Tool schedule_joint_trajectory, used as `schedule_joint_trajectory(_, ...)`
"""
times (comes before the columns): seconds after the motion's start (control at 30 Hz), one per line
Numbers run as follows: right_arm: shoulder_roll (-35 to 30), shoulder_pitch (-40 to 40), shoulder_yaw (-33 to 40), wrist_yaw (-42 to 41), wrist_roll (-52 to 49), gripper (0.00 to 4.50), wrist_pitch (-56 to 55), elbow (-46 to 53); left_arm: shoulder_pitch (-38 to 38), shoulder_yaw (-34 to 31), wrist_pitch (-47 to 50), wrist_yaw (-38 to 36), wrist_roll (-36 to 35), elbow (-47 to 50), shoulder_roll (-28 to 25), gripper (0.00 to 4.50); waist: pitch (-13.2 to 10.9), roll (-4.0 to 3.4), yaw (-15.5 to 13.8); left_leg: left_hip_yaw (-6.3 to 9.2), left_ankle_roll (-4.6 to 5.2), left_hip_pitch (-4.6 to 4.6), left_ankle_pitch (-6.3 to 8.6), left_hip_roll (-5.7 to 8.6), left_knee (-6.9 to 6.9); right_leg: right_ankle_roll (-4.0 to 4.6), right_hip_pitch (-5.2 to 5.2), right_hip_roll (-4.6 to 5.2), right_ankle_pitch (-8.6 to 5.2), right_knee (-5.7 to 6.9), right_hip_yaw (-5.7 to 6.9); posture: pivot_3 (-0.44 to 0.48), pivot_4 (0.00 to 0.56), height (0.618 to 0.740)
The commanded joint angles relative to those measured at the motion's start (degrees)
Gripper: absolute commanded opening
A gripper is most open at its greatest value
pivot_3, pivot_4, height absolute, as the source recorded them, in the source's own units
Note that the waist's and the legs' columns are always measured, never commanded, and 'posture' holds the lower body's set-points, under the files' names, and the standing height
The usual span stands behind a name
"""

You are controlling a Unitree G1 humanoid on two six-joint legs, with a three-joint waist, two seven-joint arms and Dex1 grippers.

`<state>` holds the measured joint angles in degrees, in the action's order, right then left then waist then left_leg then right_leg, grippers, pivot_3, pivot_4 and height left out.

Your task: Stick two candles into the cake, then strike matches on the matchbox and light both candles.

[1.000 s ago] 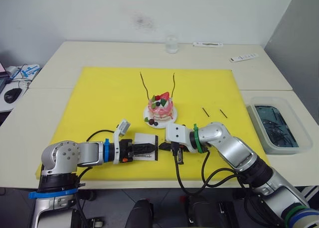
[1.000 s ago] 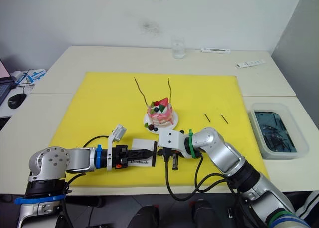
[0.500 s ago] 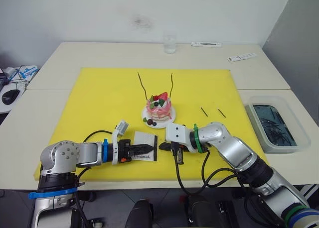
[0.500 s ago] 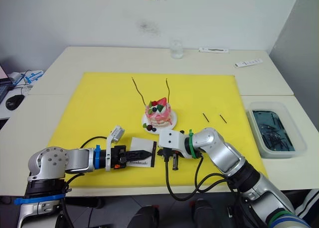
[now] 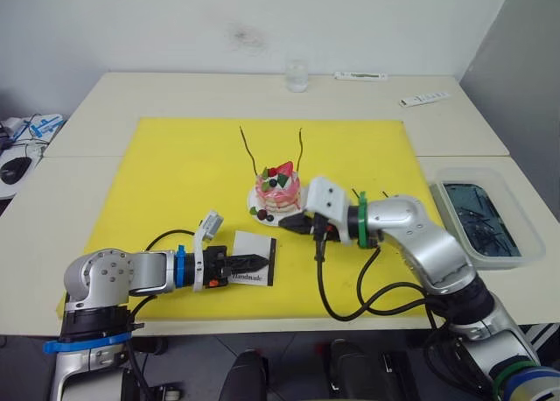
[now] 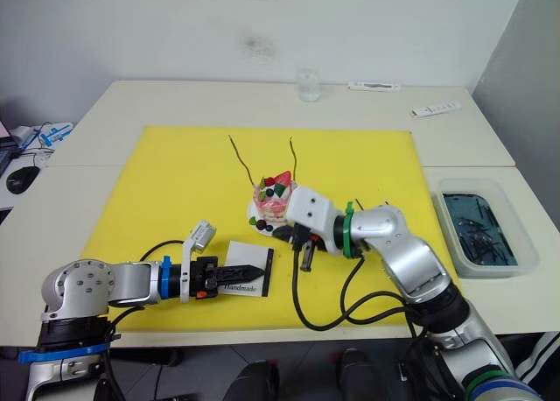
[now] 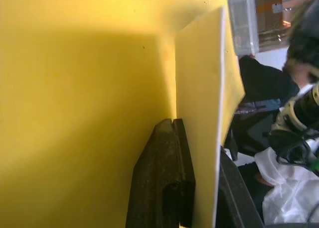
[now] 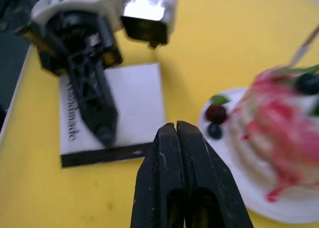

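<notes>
Left eye view: clear bin [image 5: 490, 221] is holding dark sticks; left pincer [image 5: 262, 261] is gripping matchbox [image 5: 255, 270]; right pincer [image 5: 289, 223] is closed, empty.

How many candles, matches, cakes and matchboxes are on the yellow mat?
Candles: 2
Matches: 2
Cake: 1
Matchbox: 1
Total: 6

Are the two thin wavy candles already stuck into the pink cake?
Yes, both thin wavy candles rise upright out of the pink cake.
</notes>
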<state>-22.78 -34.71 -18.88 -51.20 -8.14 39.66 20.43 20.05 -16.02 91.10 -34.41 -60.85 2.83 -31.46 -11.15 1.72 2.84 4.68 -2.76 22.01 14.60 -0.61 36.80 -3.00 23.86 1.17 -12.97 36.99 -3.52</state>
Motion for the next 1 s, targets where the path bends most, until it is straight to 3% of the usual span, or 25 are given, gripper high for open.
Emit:
schedule_joint_trajectory(0.03,-2.08,3.36,8.59,3.78,-2.71,0.00,2.99,7.85,0.47,-4.81,1.23,-0.99,-5.35,4.90,-0.49,0.01,0.00,0.01,-0.18,0.01,0.00,0.05,0.00,0.00,-0.01,-0.01,0.06,0.01,0.01,0.00,0.01,0.000,0.150,0.740)
schedule_joint_trajectory(0.2,-2.31,14.42,18.10,10.70,-5.15,0.00,7.22,18.24,-0.32,-7.62,1.12,0.87,-10.12,11.25,0.09,0.01,-0.01,0.01,-0.71,0.08,-0.11,0.54,0.05,-0.01,-0.01,-0.01,0.42,0.03,-0.04,-0.02,0.09,0.000,0.150,0.740)
schedule_joint_trajectory(0.33,-1.77,22.84,21.28,15.68,-5.00,0.00,7.26,21.98,-1.64,-8.44,0.12,4.06,-12.02,13.44,1.06,0.01,-0.01,0.00,-0.77,0.00,-0.21,0.53,0.11,-0.02,-0.02,-0.03,0.43,0.03,-0.13,-0.03,0.03,0.000,0.150,0.740)
schedule_joint_trajectory(0.43,-0.05,26.79,22.03,19.15,-4.93,0.60,6.00,22.24,-2.12,-8.57,-1.23,6.37,-13.57,13.98,1.79,0.00,-0.01,0.01,-0.78,-0.02,-0.21,0.51,0.11,-0.02,0.01,-0.05,0.43,0.02,-0.11,-0.02,0.01,0.000,0.150,0.740)
schedule_joint_trajectory(0.5,0.59,28.09,21.11,20.79,-4.30,1.28,4.60,21.37,-2.20,-8.43,-2.04,7.52,-14.60,14.17,2.04,0.00,-0.01,0.01,-0.79,-0.01,-0.20,0.49,0.10,-0.02,0.04,0.01,0.41,0.00,-0.15,-0.01,0.01,0.000,0.150,0.740)
schedule_joint_trajectory(0.67,0.89,27.75,18.11,25.00,-0.22,2.98,-0.45,14.77,-2.29,-6.98,-4.07,10.22,-17.25,14.51,2.54,0.00,-0.01,0.01,-0.79,-0.09,-0.21,0.40,0.08,-0.01,0.15,0.05,0.31,0.00,-0.17,-0.02,-0.08,0.000,0.150,0.740)
schedule_joint_trajectory(1.0,4.00,15.49,17.53,31.20,3.07,2.98,-4.68,-3.71,-2.04,-3.87,-8.12,13.67,-21.43,13.75,1.81,0.00,-0.01,0.01,-0.86,-0.11,-0.26,0.41,0.05,-0.02,0.09,-0.09,0.35,-0.03,-0.03,0.02,-0.11,0.000,0.150,0.740)
